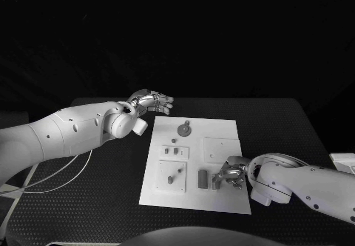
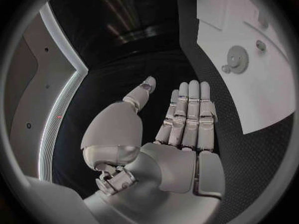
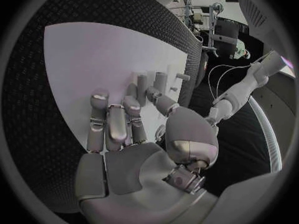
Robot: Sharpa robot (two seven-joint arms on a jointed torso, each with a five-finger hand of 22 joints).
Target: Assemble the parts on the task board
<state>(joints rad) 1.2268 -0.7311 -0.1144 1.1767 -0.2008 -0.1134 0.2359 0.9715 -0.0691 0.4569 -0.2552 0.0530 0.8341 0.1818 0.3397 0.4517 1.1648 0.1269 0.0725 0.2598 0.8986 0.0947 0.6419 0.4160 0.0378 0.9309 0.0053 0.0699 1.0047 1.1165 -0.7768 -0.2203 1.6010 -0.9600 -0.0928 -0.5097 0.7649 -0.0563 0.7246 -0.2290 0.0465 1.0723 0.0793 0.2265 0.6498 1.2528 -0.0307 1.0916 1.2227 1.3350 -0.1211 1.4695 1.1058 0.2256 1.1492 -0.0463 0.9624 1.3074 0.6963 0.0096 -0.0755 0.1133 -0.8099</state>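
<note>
The white task board [image 1: 222,128] lies in the middle of the black table. On it are a grey gear [image 1: 183,130], a small round piece [image 1: 174,140], a small plate with two pegs [image 1: 174,151] and an upright grey bar [image 1: 202,178]. My left hand [image 1: 152,101] hovers off the board's far left corner; its fingers [image 2: 190,114] are stretched out and hold nothing, with the gear [image 2: 236,58] ahead of them. My right hand [image 1: 231,174] hovers over the board's near right part beside the bar. Its thumb [image 3: 163,104] and a finger meet at several grey pegs [image 3: 156,82]; whether it holds one is unclear.
A white cable [image 1: 66,171] loops over the table beside my left arm. A pale object [image 1: 344,161] sits at the table's right edge. A raised square plate [image 1: 220,148] lies on the board just beyond my right hand.
</note>
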